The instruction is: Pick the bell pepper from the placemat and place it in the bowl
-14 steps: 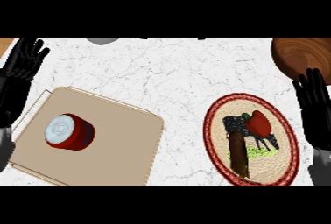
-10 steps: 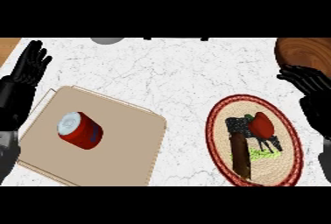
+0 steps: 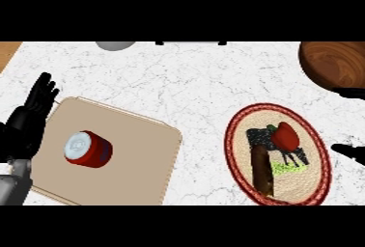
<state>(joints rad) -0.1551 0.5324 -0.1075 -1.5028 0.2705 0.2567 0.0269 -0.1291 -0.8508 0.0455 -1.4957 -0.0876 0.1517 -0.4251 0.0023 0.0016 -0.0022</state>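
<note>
One red bell pepper (image 3: 287, 136) is seen on the round, red-rimmed woven placemat (image 3: 303, 181), well apart from the brown wooden bowl (image 3: 333, 62). The black left hand (image 3: 28, 118) is held open with fingers straight. How the right hand (image 3: 351, 150) is held cannot be told.

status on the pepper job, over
Left hand open, idle at left. Right hand barely in view, right edge. Bell pepper on placemat, untouched. Nothing between it and bowl.

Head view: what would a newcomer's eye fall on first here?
The red bell pepper stands out, lying on the round red-rimmed placemat at right. Next come the red can on the tan board at left, and the wooden bowl in the top right corner.
</note>
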